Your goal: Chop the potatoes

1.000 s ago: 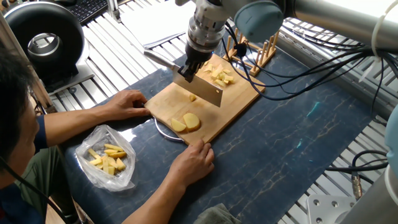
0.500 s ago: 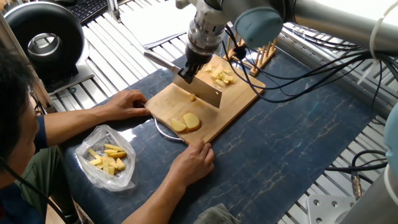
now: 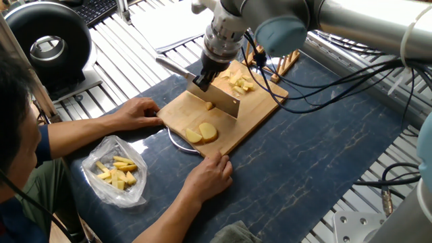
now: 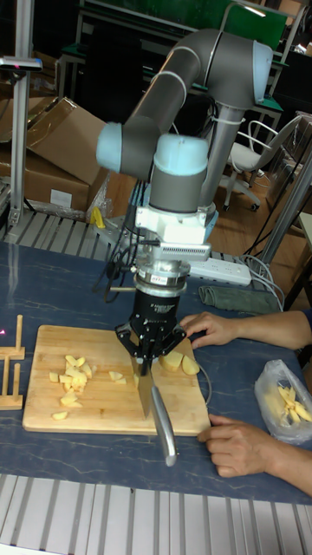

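right now the end effector (image 3: 202, 79) is clamped on a knife (image 3: 216, 100), blade edge down over the cutting board (image 3: 256, 116) w/ a small potato bit just beside it. chopped potatoes (image 3: 237, 82) lie at the board's far end, two bigger slices (image 3: 201, 133) near the person's hands (image 3: 209, 177).

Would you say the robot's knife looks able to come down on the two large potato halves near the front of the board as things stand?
Probably yes. The gripper holds the knife just behind the potato halves, with bare cutting board between. The person's hands grip the board's edges, clear of that path.
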Robot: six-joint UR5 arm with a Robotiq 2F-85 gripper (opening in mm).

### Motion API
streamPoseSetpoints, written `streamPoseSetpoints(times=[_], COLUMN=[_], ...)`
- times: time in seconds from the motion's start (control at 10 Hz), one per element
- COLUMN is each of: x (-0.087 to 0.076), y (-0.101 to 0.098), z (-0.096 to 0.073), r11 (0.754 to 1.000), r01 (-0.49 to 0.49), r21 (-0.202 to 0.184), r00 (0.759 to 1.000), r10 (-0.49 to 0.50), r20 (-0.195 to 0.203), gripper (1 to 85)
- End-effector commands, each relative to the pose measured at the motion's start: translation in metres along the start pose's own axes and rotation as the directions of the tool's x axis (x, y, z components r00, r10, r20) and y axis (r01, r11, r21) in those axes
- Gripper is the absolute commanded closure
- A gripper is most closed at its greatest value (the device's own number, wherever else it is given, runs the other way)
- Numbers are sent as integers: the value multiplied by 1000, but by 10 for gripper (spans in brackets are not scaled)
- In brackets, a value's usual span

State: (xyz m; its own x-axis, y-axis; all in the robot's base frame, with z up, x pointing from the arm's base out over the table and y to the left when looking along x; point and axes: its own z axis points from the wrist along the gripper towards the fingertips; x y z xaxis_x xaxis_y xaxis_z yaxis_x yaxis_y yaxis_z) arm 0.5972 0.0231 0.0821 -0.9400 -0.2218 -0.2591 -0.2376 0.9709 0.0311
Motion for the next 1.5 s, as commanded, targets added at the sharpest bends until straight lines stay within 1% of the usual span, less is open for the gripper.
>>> streamPoseSetpoints(times=[0.0, 0.2, 0.6, 0.9, 1.1, 1.3, 1.4], x=[-1, -1, -1, -2, -3, 0, 0], y=[7, 10, 7, 3, 1, -1, -1], z=[-25, -22, -18, -19, -23, -32, -35], r11=[999, 999, 999, 1000, 1000, 1000, 1000], r01=[-13, -22, -16, -14, -14, -7, -3], r21=[-38, -36, -29, -20, -11, -5, -7], r00=[1000, 1000, 1000, 1000, 1000, 1000, 1000], r10=[12, 22, 16, 14, 14, 7, 3], r20=[-27, -19, -18, -17, -13, -16, -14], gripper=[847, 847, 847, 847, 847, 847, 847])
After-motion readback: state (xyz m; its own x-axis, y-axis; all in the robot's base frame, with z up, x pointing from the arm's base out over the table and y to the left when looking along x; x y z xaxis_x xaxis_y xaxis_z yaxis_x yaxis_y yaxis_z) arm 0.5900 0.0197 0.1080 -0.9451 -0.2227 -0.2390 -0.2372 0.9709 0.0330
